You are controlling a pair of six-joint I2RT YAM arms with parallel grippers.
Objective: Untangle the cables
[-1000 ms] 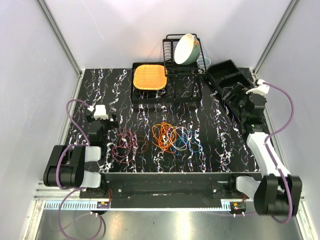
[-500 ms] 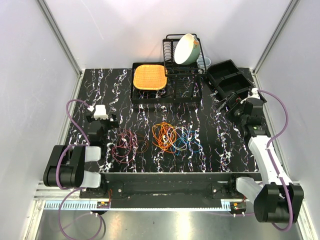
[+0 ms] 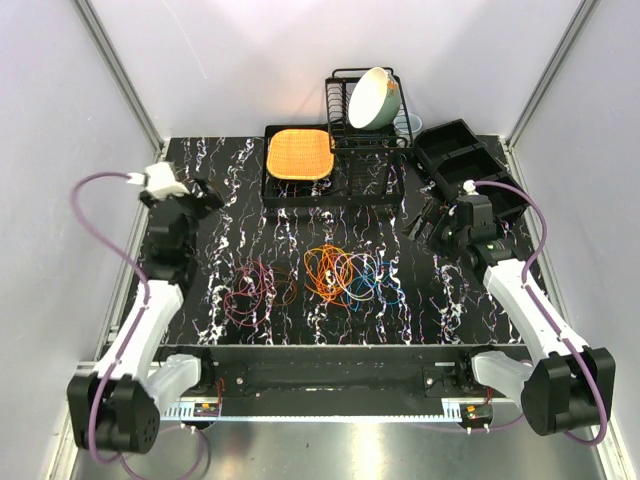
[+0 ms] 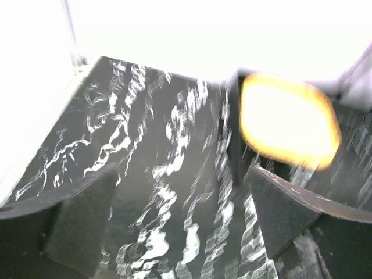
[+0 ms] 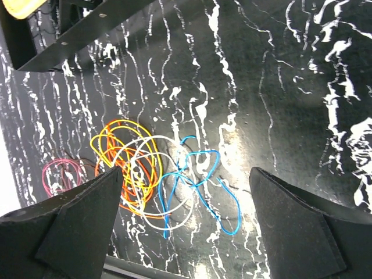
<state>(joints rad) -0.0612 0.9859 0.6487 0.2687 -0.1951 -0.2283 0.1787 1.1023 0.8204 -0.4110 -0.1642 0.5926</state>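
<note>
Standing wide apart with nothing between its fingers, the right gripper (image 3: 424, 222) hangs over the worktop (image 3: 230, 160) toward the right edge, nose tipped down at the middle. Over by the far left corner the left gripper (image 3: 203, 192) is spread just as wide and grips nothing either. Its own camera is badly blurred.

Along the far edge sits a shallow black tray (image 3: 268, 190) with a square orange woven pad (image 3: 298, 155) lying flat in it. Just beside it to the right stands a black wire dish rack (image 3: 338, 95), and a pale bowl (image 3: 372, 97) leans on its side in the rack. In the far right corner there is a black bin (image 3: 455, 150) with three compartments, set at an angle. I cannot make out what is inside.

The cables (image 3: 335, 272) lie on the worktop, around the middle and nearer the near edge than the far one, between the two arms. They fall into two heaps. A maroon bundle (image 3: 255, 288) of loose loops lies to the left, a little apart. To its right, orange loops (image 5: 119, 152) pile over one another, a white loop (image 5: 152, 138) crosses through them, and a blue wire (image 5: 232, 204) curls out on the right side, knotted into the white one.
</note>
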